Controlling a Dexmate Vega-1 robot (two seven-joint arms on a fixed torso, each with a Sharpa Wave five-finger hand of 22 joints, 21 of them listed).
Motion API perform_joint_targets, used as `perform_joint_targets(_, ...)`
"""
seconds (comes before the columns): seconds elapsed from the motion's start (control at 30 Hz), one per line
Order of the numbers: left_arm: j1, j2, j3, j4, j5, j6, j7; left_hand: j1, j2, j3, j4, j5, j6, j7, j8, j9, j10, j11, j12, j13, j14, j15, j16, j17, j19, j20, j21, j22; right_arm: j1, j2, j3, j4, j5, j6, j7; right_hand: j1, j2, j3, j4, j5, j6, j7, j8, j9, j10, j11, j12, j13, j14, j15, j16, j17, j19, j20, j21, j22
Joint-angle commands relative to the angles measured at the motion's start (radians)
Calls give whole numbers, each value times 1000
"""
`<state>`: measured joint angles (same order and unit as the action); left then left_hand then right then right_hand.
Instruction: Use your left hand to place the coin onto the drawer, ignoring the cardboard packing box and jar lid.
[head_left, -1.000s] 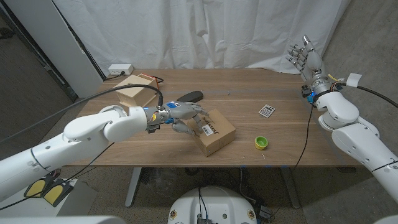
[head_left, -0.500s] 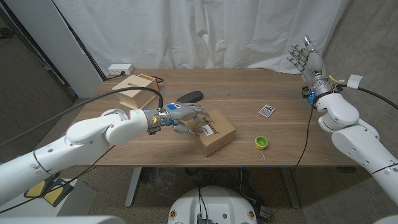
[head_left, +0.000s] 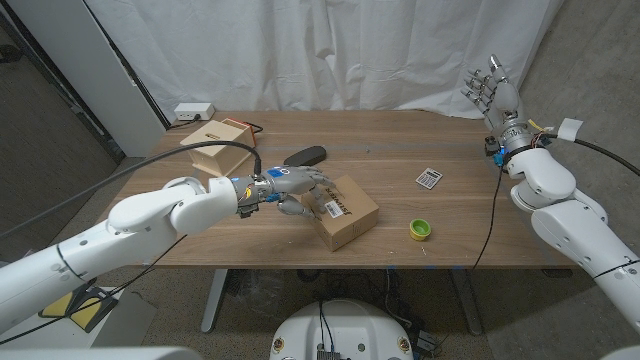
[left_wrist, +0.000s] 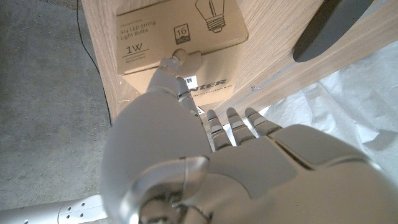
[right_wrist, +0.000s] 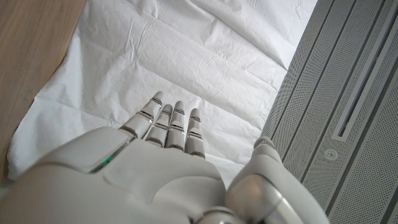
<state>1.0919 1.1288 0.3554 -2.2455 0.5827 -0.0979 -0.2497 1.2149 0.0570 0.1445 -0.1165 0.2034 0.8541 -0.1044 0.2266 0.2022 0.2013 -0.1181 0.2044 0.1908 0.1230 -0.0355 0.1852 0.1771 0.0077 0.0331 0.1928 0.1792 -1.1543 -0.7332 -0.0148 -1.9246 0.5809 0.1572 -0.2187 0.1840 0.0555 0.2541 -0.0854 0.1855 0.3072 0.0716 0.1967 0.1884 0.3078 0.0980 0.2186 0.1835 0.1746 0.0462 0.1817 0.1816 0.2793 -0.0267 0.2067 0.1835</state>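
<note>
In the head view, the drawer (head_left: 213, 145) sits at the bench's (head_left: 400, 150) upper left. The cardboard packing box (head_left: 341, 212) lies at centre, a remote (head_left: 305, 156) behind it. Right of the box lie a calculator (head_left: 429, 178) and, nearer, the jar lid (head_left: 420, 229).

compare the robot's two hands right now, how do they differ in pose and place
The left hand reaches low over the table at the cardboard box, thumb tip at the box's printed top; the right hand is raised off the table's far right corner, fingers up and apart. Both look empty.
</note>
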Motion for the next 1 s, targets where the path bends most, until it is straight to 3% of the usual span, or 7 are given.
perform_joint_targets(0.03, -3, -3, 9, 17, -25, -3, 2, 3, 10, -1, -1, -2, 18, 1, 6, 2, 12, 0, 3, 0, 12, -62, 5, 2, -2, 10, 11, 2, 20, 2, -13, 12, -3, 2, 6, -7, -2, -5, 0, 9, 6, 3, 3, 4, 10, -3, 2, 6, 10, -3, 6, 2, 7, 4, -1, 2)
perform_joint_targets(0.63, -10, -16, 25, 38, -39, -21, 25, 8, 18, 2, -1, -3, 51, 1, 14, 1, 29, -4, 6, 0, 25, -67, 8, 4, 4, 18, 13, 3, 7, -5, -7, -3, 0, -2, 5, -7, -2, -6, -1, 9, 7, 1, 3, 4, 10, -3, 3, 6, 10, -1, 6, 2, 8, 5, -1, 2)
perform_joint_targets(1.0, 10, -31, 31, 34, -27, 10, 55, 18, 36, 10, -1, -4, 148, 29, 48, 3, 82, -14, 16, 0, 58, -81, 13, 4, 25, 18, 19, 3, -16, -2, 5, -3, 0, 14, 5, -7, -3, -7, -1, 9, 7, 1, 2, 4, 10, -4, 2, 6, 11, -2, 6, 2, 8, 5, -1, 2)
